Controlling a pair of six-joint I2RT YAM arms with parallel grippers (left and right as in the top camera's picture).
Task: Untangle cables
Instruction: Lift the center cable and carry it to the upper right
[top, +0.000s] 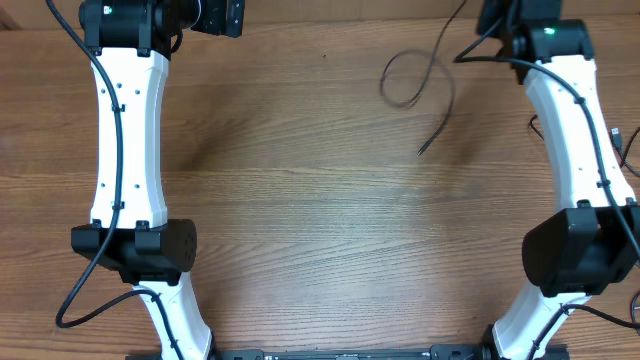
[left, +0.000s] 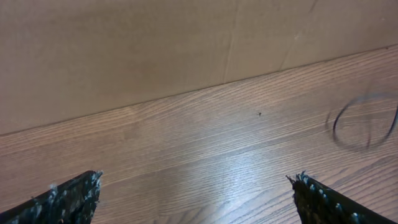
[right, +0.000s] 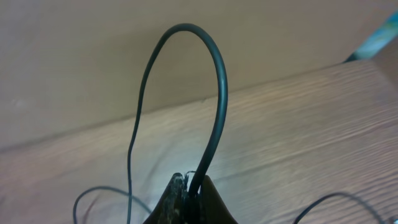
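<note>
The right gripper (right: 188, 186) is closed on a thin, flexible black cable (right: 214, 93). Its two fingers pinch the cord between their tips, and no gap shows between them. Above the pinch the cable rises, arches over and descends as a thinner-looking strand on the left of the right wrist view. Further thin dark arcs cross the lower edge of that view. It cannot be determined whether they belong to the same cable.

In the overhead view this gripper sits at the far edge of the brown wood-grain table (top: 300, 230), near the far right corner. From there the cable runs toward the table centre and forms one open loop near the far edge, right of centre. It ends in a small plug tip (top: 421, 152) that points toward the middle of the table. The tip is free and well apart from both arms. Whether the loop rests on the surface or hangs above it cannot be determined.

The left gripper (left: 196, 179) is open. Its fingers (left: 68, 199) stand wide apart with only bare table between them. It is positioned at the far edge, left of centre. The cable loop appears blurred at the right of the left wrist view, well apart from these fingers. A plain tan wall (left: 124, 56) rises along the far edge.
</note>
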